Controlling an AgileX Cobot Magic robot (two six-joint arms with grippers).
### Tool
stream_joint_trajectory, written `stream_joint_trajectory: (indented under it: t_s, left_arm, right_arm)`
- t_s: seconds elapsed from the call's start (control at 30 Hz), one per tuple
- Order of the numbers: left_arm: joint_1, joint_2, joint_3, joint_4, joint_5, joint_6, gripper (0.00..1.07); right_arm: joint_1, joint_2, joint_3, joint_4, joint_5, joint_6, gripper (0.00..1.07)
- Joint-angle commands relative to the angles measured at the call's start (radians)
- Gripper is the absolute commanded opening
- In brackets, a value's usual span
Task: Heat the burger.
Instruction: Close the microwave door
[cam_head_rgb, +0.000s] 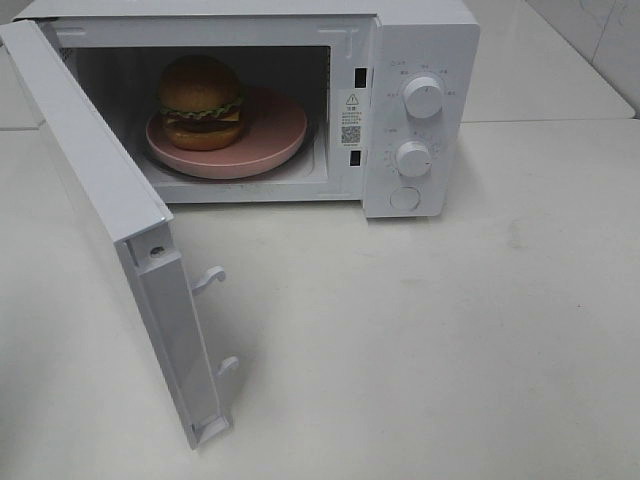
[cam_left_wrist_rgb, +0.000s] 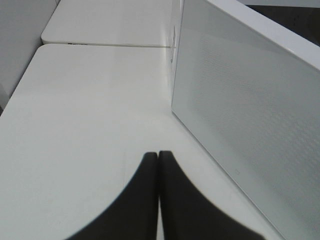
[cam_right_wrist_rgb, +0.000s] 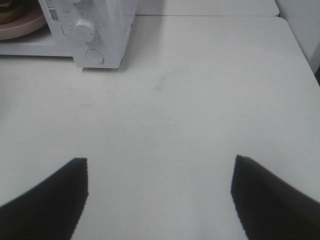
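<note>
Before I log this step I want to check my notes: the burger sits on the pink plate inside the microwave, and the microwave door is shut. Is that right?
Not quite. The door is not shut: it stands wide open, swung out toward the front left, as the exterior high view shows. The rest holds: the burger sits on the pink plate inside the microwave.

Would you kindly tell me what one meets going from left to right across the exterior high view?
microwave door → burger → warning sticker → control panel
</note>
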Motion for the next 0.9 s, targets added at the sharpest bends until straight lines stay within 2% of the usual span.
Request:
stream_joint_trajectory:
  t_s: [0.03,0.1,0.13,0.17,0.2,0.27,0.3,0.37,0.4,0.43,0.6,0.67,0.77,0.83,0.87,0.9]
  left_arm:
    - [-0.006,0.078,0.053,-0.014,-0.214,0.000,0.00]
    - [-0.006,0.095,0.070,-0.019,-0.258,0.000,0.00]
    - [-0.006,0.123,0.101,-0.020,-0.370,0.000,0.00]
    - [-0.006,0.123,0.101,-0.020,-0.370,0.000,0.00]
    - [-0.006,0.152,0.140,-0.018,-0.494,0.000,0.00]
    - [-0.006,0.178,0.177,-0.016,-0.611,0.000,0.00]
    - [-0.006,0.178,0.177,-0.016,-0.611,0.000,0.00]
    - [-0.006,0.223,0.235,-0.003,-0.777,-0.001,0.00]
    - [-0.006,0.223,0.235,-0.003,-0.777,-0.001,0.00]
    - [-0.006,0.255,0.263,0.013,-0.877,-0.002,0.00]
    - [-0.006,0.338,0.298,0.090,-1.022,-0.009,0.00]
    - [-0.006,0.449,0.302,0.215,-1.098,-0.064,0.00]
    - [-0.006,0.474,0.302,0.254,-1.116,-0.079,0.00]
    - [-0.006,0.560,0.302,0.347,-1.168,-0.143,0.00]
    - [-0.006,0.560,0.302,0.347,-1.168,-0.143,0.00]
    - [-0.006,0.617,0.302,0.399,-1.210,-0.191,0.00]
  right_arm:
    - [-0.009,-0.031,0.003,0.002,-0.012,-0.003,0.76]
    - [-0.009,-0.031,0.003,0.002,-0.012,-0.003,0.76]
    - [-0.009,-0.031,0.003,0.002,-0.012,-0.003,0.76]
    - [-0.009,-0.031,0.003,0.002,-0.012,-0.003,0.76]
    - [-0.009,-0.031,0.003,0.002,-0.012,-0.003,0.76]
    - [-0.009,-0.031,0.003,0.002,-0.012,-0.003,0.76]
    - [-0.009,-0.031,0.003,0.002,-0.012,-0.003,0.76]
    - [-0.009,-0.031,0.003,0.002,-0.012,-0.003,0.76]
    - [-0.009,-0.031,0.003,0.002,-0.012,-0.003,0.76]
    - [-0.009,-0.031,0.003,0.002,-0.012,-0.003,0.76]
    - [-0.009,-0.031,0.003,0.002,-0.012,-0.003,0.76]
    - [-0.009,-0.031,0.003,0.002,-0.012,-0.003,0.76]
    - [-0.009,-0.031,0.003,0.002,-0.012,-0.003,0.76]
    - [-0.009,-0.031,0.003,0.002,-0.012,-0.003,0.76]
    - [-0.009,-0.031,0.003,0.002,-0.012,-0.003,0.76]
    - [-0.009,-0.031,0.003,0.002,-0.012,-0.003,0.76]
